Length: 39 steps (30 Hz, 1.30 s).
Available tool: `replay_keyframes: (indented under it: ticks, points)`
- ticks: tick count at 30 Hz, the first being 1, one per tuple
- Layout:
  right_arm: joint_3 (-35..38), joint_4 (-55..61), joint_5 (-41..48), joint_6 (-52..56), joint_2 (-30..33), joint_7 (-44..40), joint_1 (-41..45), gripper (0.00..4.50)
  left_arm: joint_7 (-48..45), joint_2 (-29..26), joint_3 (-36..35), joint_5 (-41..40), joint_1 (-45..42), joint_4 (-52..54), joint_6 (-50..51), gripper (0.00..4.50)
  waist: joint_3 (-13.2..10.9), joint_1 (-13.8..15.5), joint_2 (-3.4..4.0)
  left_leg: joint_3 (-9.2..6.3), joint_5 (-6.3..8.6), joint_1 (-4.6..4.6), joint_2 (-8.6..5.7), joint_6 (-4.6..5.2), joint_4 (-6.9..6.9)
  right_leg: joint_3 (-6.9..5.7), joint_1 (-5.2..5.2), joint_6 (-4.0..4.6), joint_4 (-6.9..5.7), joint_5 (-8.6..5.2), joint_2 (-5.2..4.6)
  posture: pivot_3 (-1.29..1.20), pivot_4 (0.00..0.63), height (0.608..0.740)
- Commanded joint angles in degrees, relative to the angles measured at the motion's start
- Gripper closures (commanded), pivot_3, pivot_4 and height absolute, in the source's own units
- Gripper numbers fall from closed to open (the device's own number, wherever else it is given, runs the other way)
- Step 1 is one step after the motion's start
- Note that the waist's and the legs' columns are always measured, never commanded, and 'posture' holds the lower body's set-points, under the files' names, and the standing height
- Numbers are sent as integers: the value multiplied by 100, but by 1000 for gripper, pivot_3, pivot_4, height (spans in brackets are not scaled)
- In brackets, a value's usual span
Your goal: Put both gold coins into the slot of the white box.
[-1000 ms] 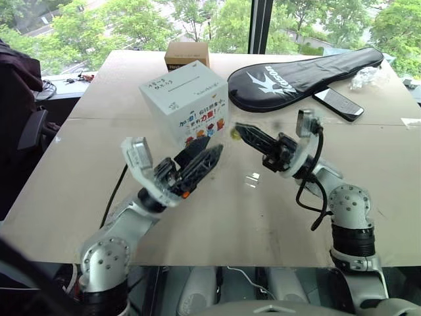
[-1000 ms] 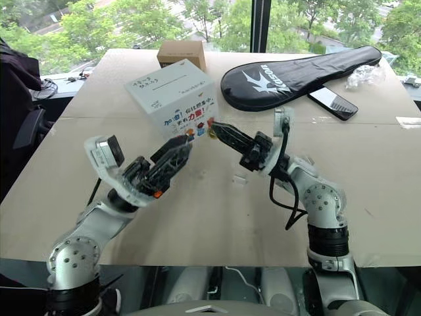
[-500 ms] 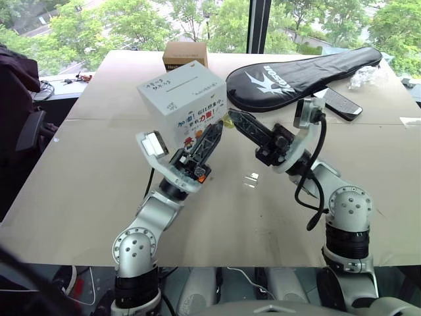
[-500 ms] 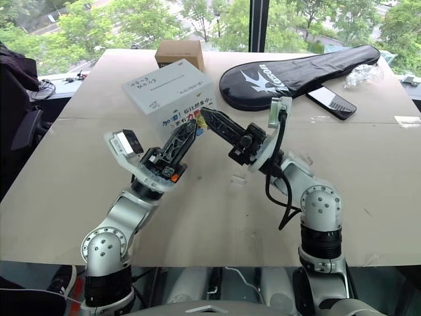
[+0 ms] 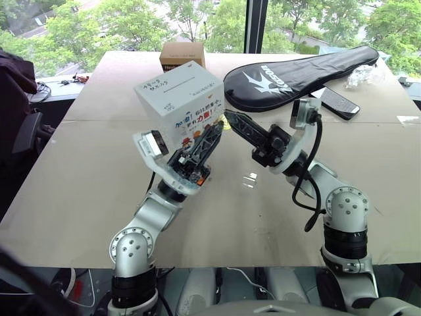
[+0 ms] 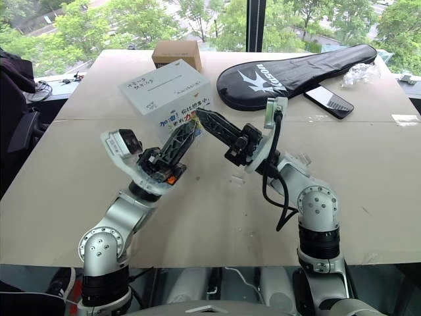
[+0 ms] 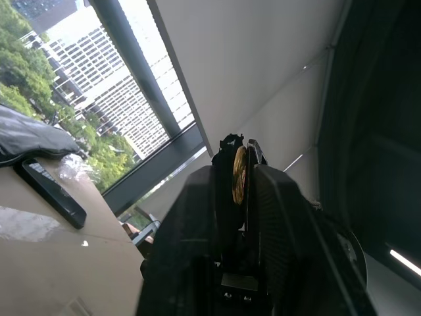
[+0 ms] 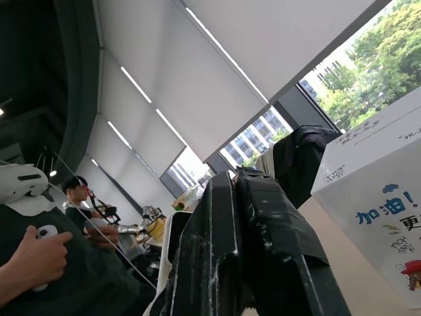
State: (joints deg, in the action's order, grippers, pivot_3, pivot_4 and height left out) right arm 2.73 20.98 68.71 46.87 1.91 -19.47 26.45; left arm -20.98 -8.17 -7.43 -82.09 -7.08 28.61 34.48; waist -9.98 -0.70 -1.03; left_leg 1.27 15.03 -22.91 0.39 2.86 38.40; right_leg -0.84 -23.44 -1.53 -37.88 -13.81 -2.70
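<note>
One gold coin point(image 7: 239, 174) clamped in left fingers point(image 7: 276, 217) (right fingers point(image 8: 263, 217) together) beside white box point(image 5: 179, 99)

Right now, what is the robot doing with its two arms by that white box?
The robot holds both arms up in front of the white box on the table. Its left gripper is shut on a gold coin, pinched edge-on between its black fingers. The right gripper is shut too, its tip meeting the left one's near the front of the box, with a bit of yellow showing there. The slot on top of the box has no coin at it yet.
</note>
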Motion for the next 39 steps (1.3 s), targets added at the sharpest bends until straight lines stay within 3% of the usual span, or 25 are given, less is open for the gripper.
replay_keyframes:
  ticks: [1, 8, 9, 12, 15, 18, 23, 28, 33, 39]
  points:
    - [-41, 192, 157, -44, 19, -3, 76, 4500, -117, -15, 53, -103, -49, 93, -21, 4439, 0, -1, 0, 0, 0, 0, 0, 0, 0, 0, 0, 0, 1, 0, 0, 0, 150, 740]
    - [-137, 206, 56, -46, 175, -125, 39, 4500, -161, -16, 19, -46, -85, 22, -86, 4439, 0, 0, 0, 0, 0, 0, 0, 0, -1, 0, 0, 0, 2, 0, 0, 0, 150, 740]
    - [-118, 190, 118, -39, 179, -124, 35, 3850, -166, -23, 9, -37, -85, 21, -93, 4500, 0, 0, 0, 0, 0, 0, 0, 0, -1, 0, 0, 0, 3, -1, 0, 0, 150, 740]
    - [-11, 118, 130, -166, 148, 21, 66, 2537, -162, -104, -54, 7, -96, 46, -118, 4500, -1, -1, 0, 0, 0, -1, 0, 0, -3, 1, 0, 0, 5, -1, 0, 0, 150, 740]
    - [306, -110, -8, -443, 178, 241, 170, 1540, -110, -464, -362, 87, -250, 52, -167, 4500, -1, -1, -1, -1, 0, -1, 1, 0, -4, 1, -1, 0, 5, -1, 1, 0, 150, 740]
    - [555, -208, -65, -568, 409, 177, 209, 1540, -124, -1122, -723, 365, -583, -32, -160, 4500, -2, 7, 0, -2, 0, -1, 2, 0, -4, 0, -2, 1, 5, -1, 5, 0, 150, 740]
    - [452, -202, -962, -821, 1454, -791, 157, 1540, -789, -2985, -1104, 1394, -1567, -818, 32, 4500, -7, -1, 1, 10, 0, -10, -2, 0, -10, -3, -18, -2, 10, -2, 7, 0, 150, 740]
    - [-156, -113, -2357, -1428, 2615, -1881, 215, 1540, -2544, -4349, -316, 3153, -3044, -2956, -365, 4500, -20, 5, -7, 16, 0, -11, -5, 1, -20, -7, -26, -15, 16, -11, 12, 0, 150, 740]
    - [-338, 122, -2969, -1681, 3079, -2234, 130, 1540, -4197, -4350, 409, 4541, -4580, -5528, -1322, 4500, -20, 10, -10, 16, 0, -19, -5, 0, -29, -9, -30, -26, 24, -17, 9, 0, 150, 740]
    - [-31, 450, -2935, -1365, 3293, -1959, 34, 1540, -5850, -4140, 825, 5680, -5974, -8013, -2365, 4500, -22, -2, -16, 9, -15, -125, -10, -26, -3, -26, -120, -29, 16, -16, 0, 0, 150, 740]
